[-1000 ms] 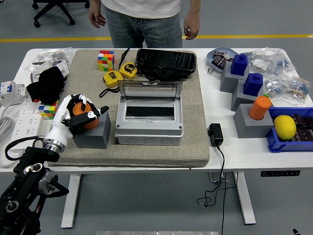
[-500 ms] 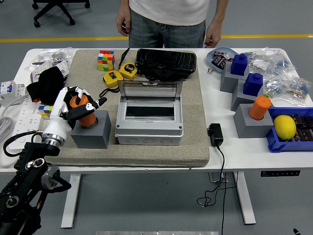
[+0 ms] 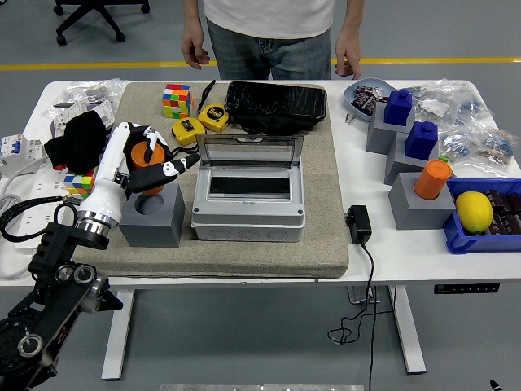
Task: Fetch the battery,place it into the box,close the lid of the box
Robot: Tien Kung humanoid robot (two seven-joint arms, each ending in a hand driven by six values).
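We see the left hand [image 3: 142,163] with its fingers wrapped round the orange battery [image 3: 149,169], much of the cell hidden behind them, and the right hand out of view. The person [image 3: 269,28] at the far side is cut off at the chest. Half a second ago the battery sat in the grey holder [image 3: 153,215]; now it hangs clear above the holder's empty round socket, left of the grey box [image 3: 248,199], whose lid [image 3: 248,151] stands open
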